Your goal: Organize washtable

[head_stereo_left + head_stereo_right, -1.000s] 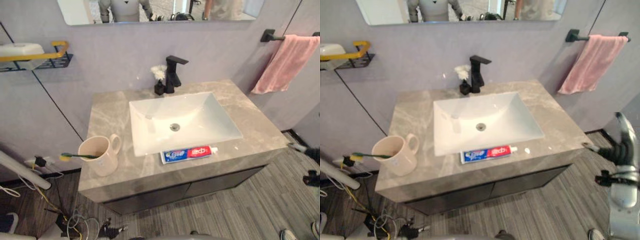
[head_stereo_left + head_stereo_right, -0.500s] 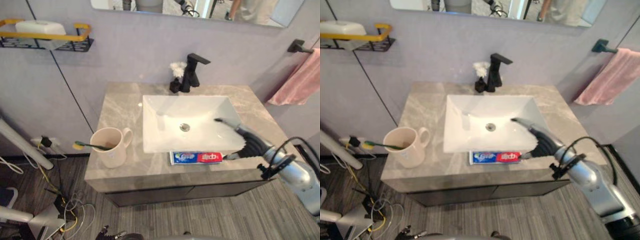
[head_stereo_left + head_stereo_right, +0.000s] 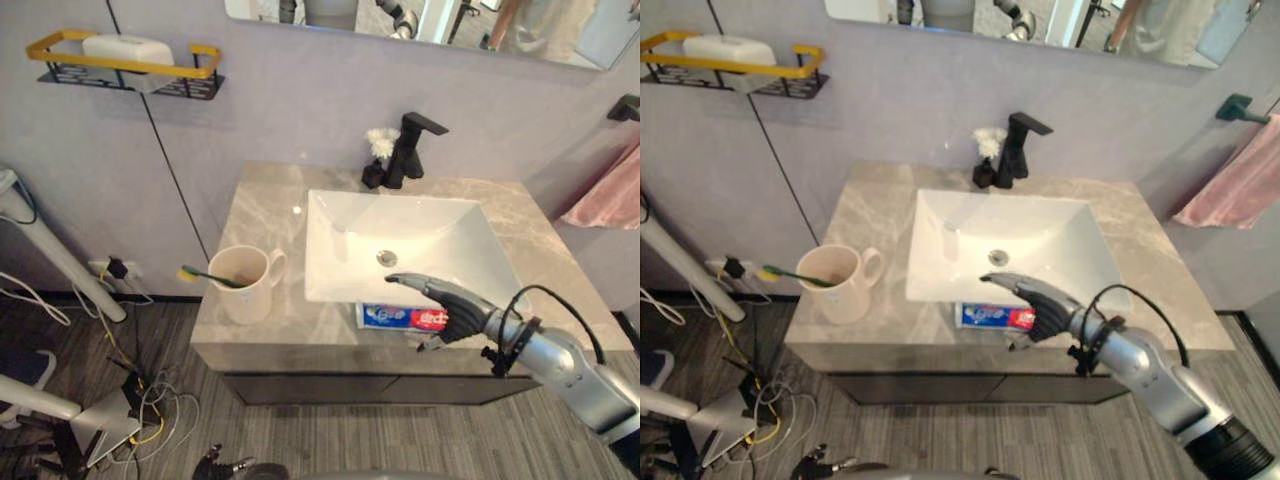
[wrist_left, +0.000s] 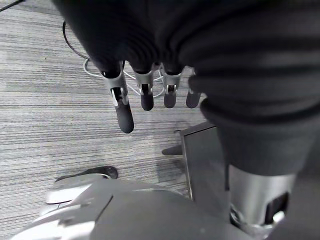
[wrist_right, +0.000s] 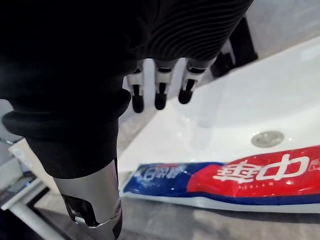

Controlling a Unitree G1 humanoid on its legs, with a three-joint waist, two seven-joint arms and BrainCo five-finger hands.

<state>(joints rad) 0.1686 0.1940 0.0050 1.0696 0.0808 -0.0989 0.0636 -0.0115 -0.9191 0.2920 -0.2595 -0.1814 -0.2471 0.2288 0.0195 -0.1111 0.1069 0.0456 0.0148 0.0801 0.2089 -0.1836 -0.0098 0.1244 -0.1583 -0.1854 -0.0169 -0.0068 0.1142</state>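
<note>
Fingers (image 5: 159,94) of the right hand (image 3: 452,304) are held straight and released above the toothpaste (image 3: 395,317) at the counter's (image 3: 255,200) front edge; the left hand (image 4: 150,30) is hung slack over the floor (image 4: 50,100).

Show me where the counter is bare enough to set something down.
Bare: the countertop strip right of the basin, and the left strip behind the mug. Crowded: the front edge, where the toothpaste lies below the open right robot hand, and the middle of the back edge, with the faucet and flower vase.
</note>
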